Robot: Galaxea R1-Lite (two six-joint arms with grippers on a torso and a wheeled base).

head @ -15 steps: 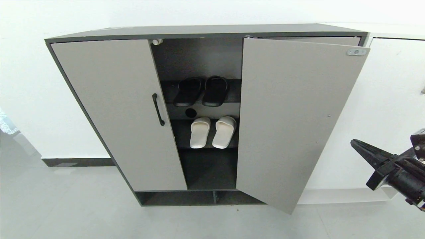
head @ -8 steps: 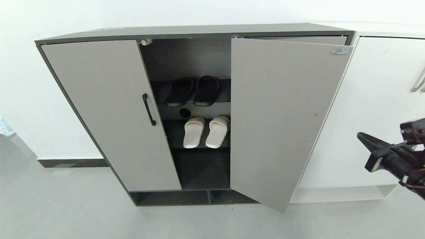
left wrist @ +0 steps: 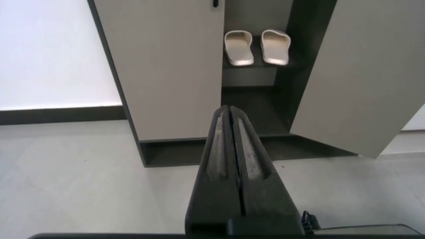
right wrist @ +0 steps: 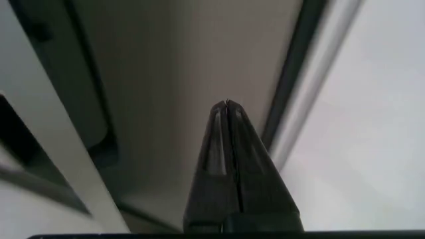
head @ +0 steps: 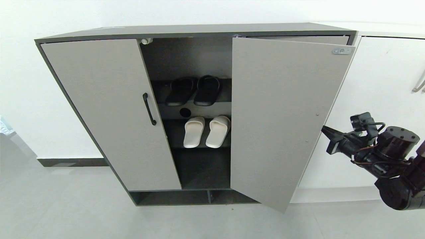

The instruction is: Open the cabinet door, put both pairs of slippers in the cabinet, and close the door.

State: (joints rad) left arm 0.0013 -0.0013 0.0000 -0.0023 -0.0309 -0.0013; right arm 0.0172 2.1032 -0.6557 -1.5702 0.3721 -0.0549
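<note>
So both pairs are already in the cabinet [head: 199, 29]: the black slippers [head: 194, 90] sit on the upper shelf and the white slippers [head: 206, 131] on the shelf right below, each pair side by side. The left door [head: 99, 109] with its black handle [head: 149, 109] is closed, and the right door [head: 282, 116] hangs wide open. What's changed in the last second is the right gripper [head: 325, 131]. It was hanging low and well off to the right, and now it has come across, so its tip is right at the free edge of the open door, on the outer side, in front of the white cupboard [head: 382, 83]. I honestly can't tell whether it's touching the door yet. Its fingers are pressed flat together with nothing between them. The door itself doesn't look like it has swung at all. The left gripper [left wrist: 229, 113] is also clamped closed and empty, down low and pointing at the cabinet's open half. To me that means the loading is done and only closing is left, so a push on that outer face should do it.
</note>
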